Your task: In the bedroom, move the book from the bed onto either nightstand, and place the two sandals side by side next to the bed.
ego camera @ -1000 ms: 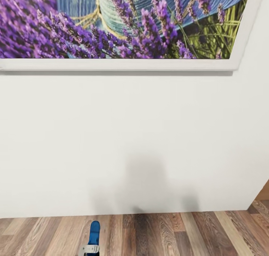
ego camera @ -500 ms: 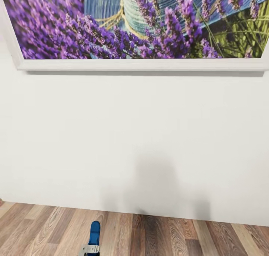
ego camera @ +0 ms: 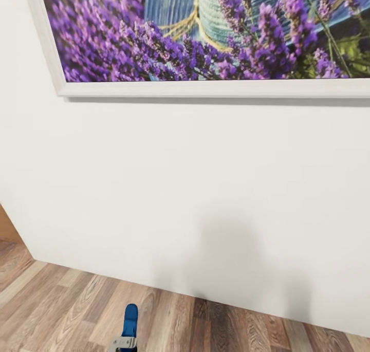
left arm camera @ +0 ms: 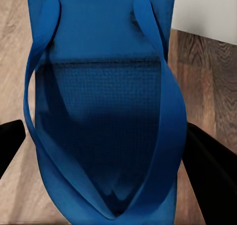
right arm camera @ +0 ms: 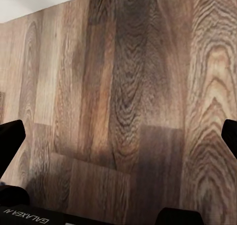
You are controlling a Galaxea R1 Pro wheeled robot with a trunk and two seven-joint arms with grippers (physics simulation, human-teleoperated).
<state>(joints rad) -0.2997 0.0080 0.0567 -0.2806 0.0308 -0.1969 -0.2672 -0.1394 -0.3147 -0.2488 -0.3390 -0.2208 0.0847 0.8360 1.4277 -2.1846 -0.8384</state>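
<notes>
One bright blue sandal [left arm camera: 103, 87] hangs between the black fingers [left arm camera: 210, 161] of my left gripper [left arm camera: 106, 151], which is shut on it, straps toward the camera. In the head view the sandal's tip [ego camera: 130, 316] pokes up at the bottom edge, over the wood floor, with the gripper's white part [ego camera: 122, 343] just below it. In the right wrist view my right gripper [right arm camera: 118, 136] is open above bare floor planks, nothing between its fingers. The book, the bed, the nightstand and the other sandal are out of view.
A white wall [ego camera: 205, 187] stands close ahead with a large framed lavender picture [ego camera: 205, 33] on it. The wood-plank floor [ego camera: 67, 306] runs along its foot. The wall ends in a corner at the left, with brown wood [ego camera: 6, 228] beyond it.
The camera has turned left: the picture and wall slid right in the head view, and the wall's left corner came into sight. The sandal stays held in the left gripper.
</notes>
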